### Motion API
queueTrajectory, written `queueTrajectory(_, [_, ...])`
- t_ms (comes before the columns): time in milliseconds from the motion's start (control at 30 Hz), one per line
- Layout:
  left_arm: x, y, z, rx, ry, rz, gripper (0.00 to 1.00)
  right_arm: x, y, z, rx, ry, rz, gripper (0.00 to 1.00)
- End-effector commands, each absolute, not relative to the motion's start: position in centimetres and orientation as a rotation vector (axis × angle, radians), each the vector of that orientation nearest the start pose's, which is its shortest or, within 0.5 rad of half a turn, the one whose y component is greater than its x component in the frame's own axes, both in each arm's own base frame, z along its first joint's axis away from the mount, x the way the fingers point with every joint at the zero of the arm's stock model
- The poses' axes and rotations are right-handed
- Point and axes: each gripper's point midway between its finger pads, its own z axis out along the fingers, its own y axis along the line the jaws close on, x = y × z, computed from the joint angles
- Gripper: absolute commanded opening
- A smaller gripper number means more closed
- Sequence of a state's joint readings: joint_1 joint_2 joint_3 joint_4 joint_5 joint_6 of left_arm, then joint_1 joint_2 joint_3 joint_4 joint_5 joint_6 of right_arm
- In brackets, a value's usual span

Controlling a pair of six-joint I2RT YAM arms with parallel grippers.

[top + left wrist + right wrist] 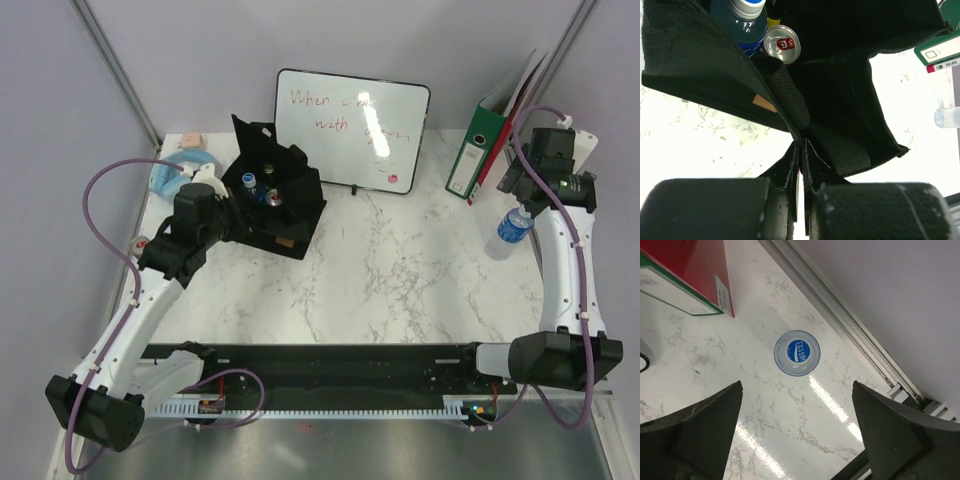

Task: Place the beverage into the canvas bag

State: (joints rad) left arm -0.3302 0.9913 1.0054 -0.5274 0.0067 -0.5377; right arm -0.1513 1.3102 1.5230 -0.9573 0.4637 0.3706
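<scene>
The beverage (514, 228) stands on the table (400, 290) at the right in the top view, well apart from the canvas bag (275, 200). Left wrist: your left gripper (801, 155) pinches the bag's rim. Right wrist: your right gripper (800, 435) hangs spread above the beverage; centre it between the fingers before you lower.

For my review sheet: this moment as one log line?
left gripper shut on canvas bag edge | right gripper open above Pocari Sweat bottle on table | bag holds can

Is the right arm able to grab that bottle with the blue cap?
Probably yes. The right gripper hangs open above the bottle, which stands alone on the table, with nothing in between.
</scene>
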Motion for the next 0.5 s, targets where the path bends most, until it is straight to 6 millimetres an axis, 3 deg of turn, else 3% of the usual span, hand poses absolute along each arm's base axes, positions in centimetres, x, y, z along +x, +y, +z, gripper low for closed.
queueTrajectory(0, [29.4,-13.4,26.1,-0.178,2.076,-0.596,0.08,31.0,-12.1,25.0,0.82,2.227,-0.364,0.98])
queueTrajectory(267, [29.2,-14.2,25.8,-0.174,2.076,-0.655,0.08,32.1,-11.3,21.6,0.753,2.335,-0.193,0.98])
queueTrajectory(467, [29.2,-14.0,25.6,-0.173,2.074,-0.644,0.08,32.1,-11.4,18.8,0.753,2.398,-0.207,0.98])
